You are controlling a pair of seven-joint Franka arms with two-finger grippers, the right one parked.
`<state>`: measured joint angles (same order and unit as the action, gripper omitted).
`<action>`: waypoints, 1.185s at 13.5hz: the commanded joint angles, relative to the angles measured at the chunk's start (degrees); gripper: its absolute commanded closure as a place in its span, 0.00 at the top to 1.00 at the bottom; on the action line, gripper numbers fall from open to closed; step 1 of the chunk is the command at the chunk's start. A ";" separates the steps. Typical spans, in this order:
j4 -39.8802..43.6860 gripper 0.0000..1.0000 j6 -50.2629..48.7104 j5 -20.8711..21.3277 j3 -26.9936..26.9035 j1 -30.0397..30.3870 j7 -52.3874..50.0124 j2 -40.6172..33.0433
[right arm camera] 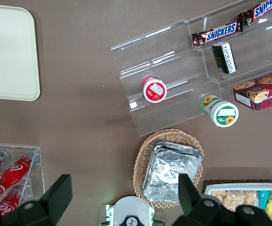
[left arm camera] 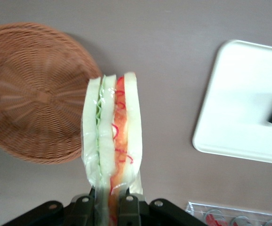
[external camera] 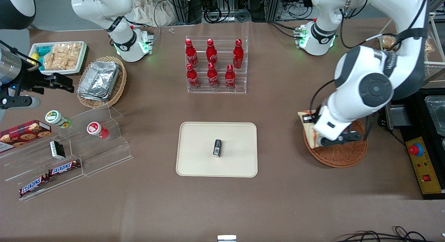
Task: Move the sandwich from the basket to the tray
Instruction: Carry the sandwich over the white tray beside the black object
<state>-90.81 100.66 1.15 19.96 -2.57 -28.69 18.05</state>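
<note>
The claw (left arm camera: 110, 200) is clenched on the sandwich (left arm camera: 111, 136), holding it lifted above the counter (external camera: 285, 186) over the edge of the basket (external camera: 342, 153) that faces the tray (external camera: 198, 158). The basket sits toward the working arm's end of the counter, well apart from the tray. A small dark box (external camera: 217, 147) stands on the tray's middle.

Six red cola bottles (external camera: 212, 64) in clear rack, foil trays (external camera: 99, 79) in tan basket, Snickers bars (external camera: 48, 176) on acrylic steps
</note>
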 commanded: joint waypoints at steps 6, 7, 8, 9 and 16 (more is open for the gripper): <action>9.07 0.00 11.71 5.94 6.32 -6.65 -6.99 19.37; 9.94 0.00 16.01 8.84 5.97 -9.18 -7.86 21.74; 10.90 0.00 18.58 11.39 5.79 -10.08 -10.05 24.29; 11.35 0.00 19.56 13.07 5.88 -10.26 -11.20 25.88; 18.47 0.74 22.04 18.01 4.65 -15.10 -11.73 34.86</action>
<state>-75.29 123.01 17.42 25.36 -16.53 -39.12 51.31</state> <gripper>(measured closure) 0.833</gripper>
